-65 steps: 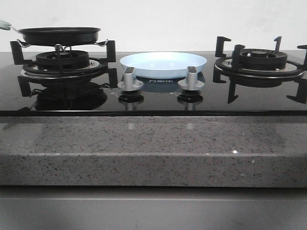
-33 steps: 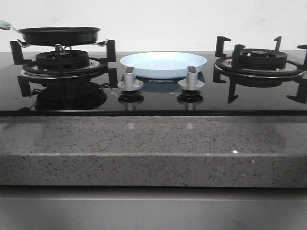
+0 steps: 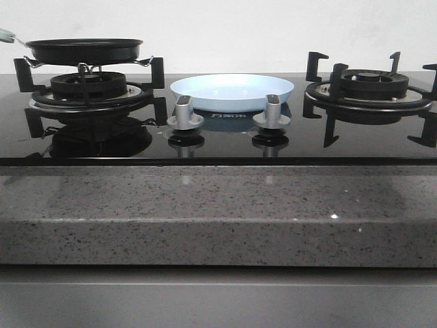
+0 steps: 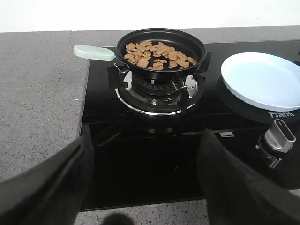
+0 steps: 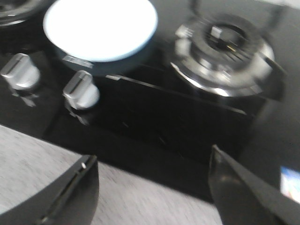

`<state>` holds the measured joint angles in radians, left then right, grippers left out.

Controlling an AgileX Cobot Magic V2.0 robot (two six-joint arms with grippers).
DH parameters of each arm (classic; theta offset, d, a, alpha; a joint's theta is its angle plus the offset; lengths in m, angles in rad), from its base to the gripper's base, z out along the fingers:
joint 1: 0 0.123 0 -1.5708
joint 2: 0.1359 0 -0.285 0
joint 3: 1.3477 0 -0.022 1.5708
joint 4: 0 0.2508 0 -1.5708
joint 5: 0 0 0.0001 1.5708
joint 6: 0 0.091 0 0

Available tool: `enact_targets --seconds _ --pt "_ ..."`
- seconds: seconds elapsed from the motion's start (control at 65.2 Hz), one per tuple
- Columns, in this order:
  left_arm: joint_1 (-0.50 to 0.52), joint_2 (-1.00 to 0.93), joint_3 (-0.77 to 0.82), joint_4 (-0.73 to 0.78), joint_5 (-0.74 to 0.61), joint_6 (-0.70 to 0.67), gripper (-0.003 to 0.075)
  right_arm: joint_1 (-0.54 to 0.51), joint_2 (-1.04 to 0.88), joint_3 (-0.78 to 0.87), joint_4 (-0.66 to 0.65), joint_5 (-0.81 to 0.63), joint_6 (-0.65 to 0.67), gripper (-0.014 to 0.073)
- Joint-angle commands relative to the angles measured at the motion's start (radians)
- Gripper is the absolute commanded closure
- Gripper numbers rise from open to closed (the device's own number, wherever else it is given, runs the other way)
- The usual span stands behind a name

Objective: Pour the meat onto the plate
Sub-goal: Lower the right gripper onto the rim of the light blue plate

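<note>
Barely begun: meat [image 4: 158,53] heaped in pan [image 4: 161,47] on left burner [image 4: 157,89], plate [image 4: 265,79] bare beside it, left gripper [image 4: 145,183] and right gripper [image 5: 152,187] both spread wide, holding nothing; grasping, lifting, pouring all remaining.

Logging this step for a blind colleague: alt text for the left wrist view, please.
A black frying pan holding the meat sits on a stove burner, its pale green handle pointing away from the empty plate beside it. The open left gripper hangs in front, holding nothing.
</note>
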<state>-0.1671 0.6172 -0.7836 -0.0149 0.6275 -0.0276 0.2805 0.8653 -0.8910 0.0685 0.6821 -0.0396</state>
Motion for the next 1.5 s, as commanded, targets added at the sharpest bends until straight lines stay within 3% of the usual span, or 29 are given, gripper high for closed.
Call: enact_targets --seconds 0.0,0.199,0.782,0.966,1.12,1.488 --pt "-0.008 0.007 -0.033 0.001 -0.084 -0.001 0.0249 0.026 0.096 -0.105 0.011 -0.064 -0.018 0.0075" --pt "-0.008 0.007 -0.033 0.001 -0.084 -0.001 0.0249 0.033 0.323 -0.289 0.011 -0.037 -0.019 0.0075" --pt "-0.008 0.007 -0.033 0.001 -0.084 -0.001 0.0249 -0.011 0.892 -0.889 0.015 0.259 -0.019 0.0075" --pt "-0.008 0.007 -0.033 0.001 -0.084 -0.001 0.0249 -0.017 1.012 -1.041 0.015 0.325 -0.019 0.0097" --pt "-0.008 0.007 -0.033 0.001 -0.084 -0.001 0.0249 -0.017 1.109 -1.166 0.017 0.366 -0.019 0.0183" --pt "-0.008 0.007 -0.033 0.001 -0.084 -0.001 0.0249 -0.051 1.251 -1.336 0.065 0.428 -0.026 0.0193"
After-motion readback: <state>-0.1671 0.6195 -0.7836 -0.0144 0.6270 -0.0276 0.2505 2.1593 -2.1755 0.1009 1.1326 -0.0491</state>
